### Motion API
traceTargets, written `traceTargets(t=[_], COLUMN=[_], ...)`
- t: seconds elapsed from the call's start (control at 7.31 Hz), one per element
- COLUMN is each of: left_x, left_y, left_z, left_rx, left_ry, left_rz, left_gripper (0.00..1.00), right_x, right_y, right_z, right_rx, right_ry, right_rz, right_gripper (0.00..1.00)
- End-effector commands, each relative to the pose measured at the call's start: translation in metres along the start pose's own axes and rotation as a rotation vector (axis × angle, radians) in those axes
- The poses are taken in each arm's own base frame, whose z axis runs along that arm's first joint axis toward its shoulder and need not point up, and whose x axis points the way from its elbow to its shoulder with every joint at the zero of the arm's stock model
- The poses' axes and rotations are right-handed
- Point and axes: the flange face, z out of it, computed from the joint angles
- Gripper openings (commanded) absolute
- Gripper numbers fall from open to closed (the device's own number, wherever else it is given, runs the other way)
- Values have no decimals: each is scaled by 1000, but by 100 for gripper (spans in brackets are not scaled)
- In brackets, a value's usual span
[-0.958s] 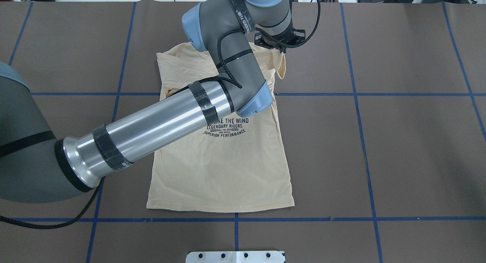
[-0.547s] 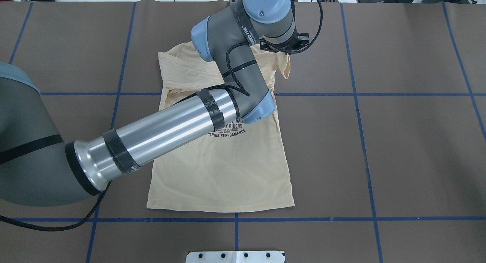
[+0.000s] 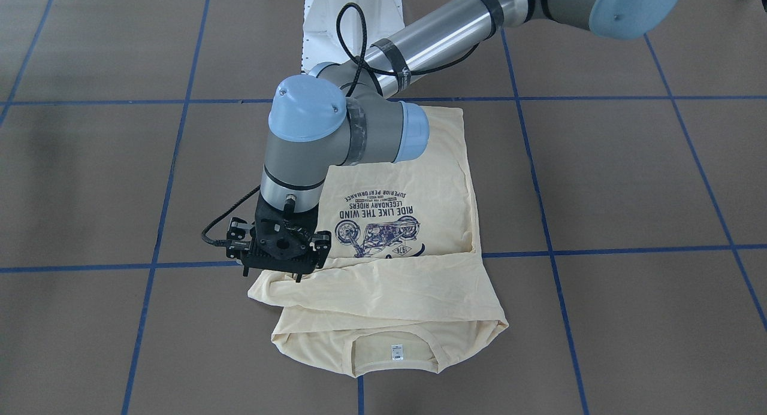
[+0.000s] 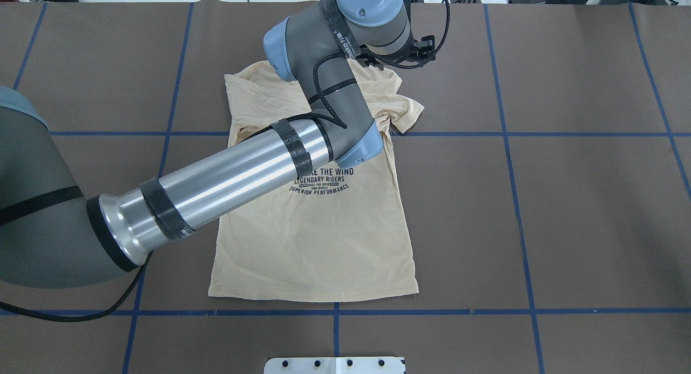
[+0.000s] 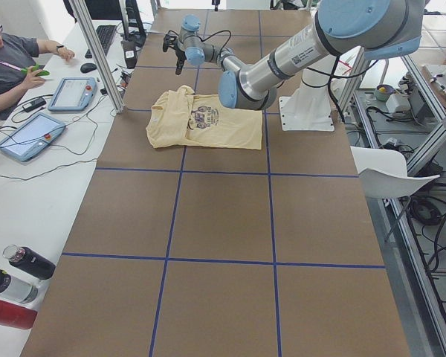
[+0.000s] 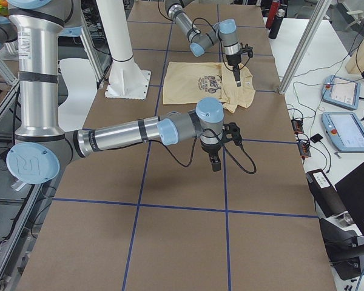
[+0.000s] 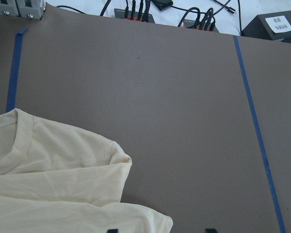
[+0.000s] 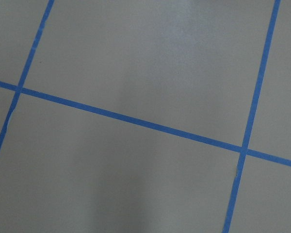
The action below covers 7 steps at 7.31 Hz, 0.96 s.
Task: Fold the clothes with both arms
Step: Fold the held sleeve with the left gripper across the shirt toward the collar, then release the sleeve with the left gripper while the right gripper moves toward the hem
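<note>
The cream-yellow shirt (image 4: 318, 244) lies flat on the brown table, print side up, hem toward the robot. Its collar and white label (image 3: 395, 352) lie at the far end. One sleeve is folded across the chest (image 3: 383, 283). My left gripper (image 3: 272, 271) hovers well above the shirt's far right shoulder corner. In the left wrist view its fingertips (image 7: 111, 230) stand wide apart, open, with loose cloth (image 7: 53, 184) lying below. My right gripper (image 6: 215, 162) hangs over bare table well away from the shirt. I cannot tell whether it is open or shut.
The white pedestal base (image 3: 350, 14) stands behind the shirt's hem. Blue tape lines (image 4: 507, 134) grid the table. A person sits at a side desk with tablets (image 5: 30, 134); bottles (image 5: 15, 275) lie there. Aluminium posts (image 5: 97, 52) border the table.
The left gripper has let go of the shoulder fold it held up. That cloth has dropped and spread out to the right on the table, and the wrist has shifted slightly back.
</note>
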Motion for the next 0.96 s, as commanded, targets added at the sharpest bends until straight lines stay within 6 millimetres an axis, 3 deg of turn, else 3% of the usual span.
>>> traceTargets(t=[0.0,0.14,0.27,0.41,0.55,0.68,0.82], left_x=[-54,-97,-142,-191,-229,-260,-289], left_y=[18,38,59,87,109,131,149], left_z=[-24,-53,-83,-109,-135,-154,-169], left_rx=[-54,-66,-65,-60,-54,-62,-70], left_ry=[22,-3,-16,-11,-8,-13,-26], left_rz=[77,132,189,229,244,242,239], left_gripper=[100,100,100,100,100,100,100], right_x=[-7,-12,-30,-61,-103,-137,-183], right_y=[-6,-9,-13,-16,-14,-10,0], right_z=[-7,-8,-1,8,23,35,47], right_rx=[23,51,71,110,141,158,170], right_ry=[-4,-13,-39,-88,-161,-189,-171], right_rz=[26,58,96,136,205,240,277], right_gripper=[100,100,100,100,100,100,100])
